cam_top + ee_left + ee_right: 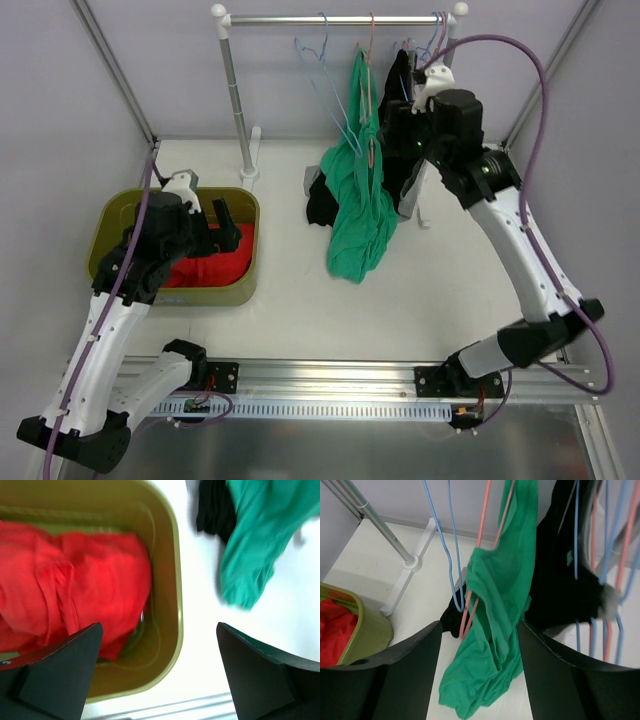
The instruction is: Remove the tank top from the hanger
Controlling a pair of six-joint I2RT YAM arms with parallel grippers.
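A: Near side first: the left claw (159, 630)?
B: Fingers wide apart, nothing between them. It hangs over the right end of the bin (254, 245), above the red cloth (215, 262) lying inside.
A: Where does the bin sit?
B: On the tabletop (450, 300), left side.
A: And the tank top (360, 200)?
B: Green, mid-tabletop, right of the bin. It hangs on a pink hanger (480, 540), and one strap runs up along the wire toward the rail (330, 18). The body sags, and its lower end lies crumpled on the tabletop.
A: Anything against it?
B: A black cloth (320, 208) lies at its left side, partly behind it. To its right a black top (555, 570) hangs from the rail among blue hangers (443, 547) and pink ones.
A: And the right claw (479, 625)?
B: Raised to hanger height, just right of the tank top and close to the black top. Its fingers are spread and grip nothing. In the wrist view the green fabric and the pink hanger show in the gap between the fingers, but beyond them. Whether they touch, I cannot tell.
A: Far end?
B: The rail runs across the back on a grey post (237, 100), whose foot rests on the tabletop. A bare blue hanger hangs left of the tank top.
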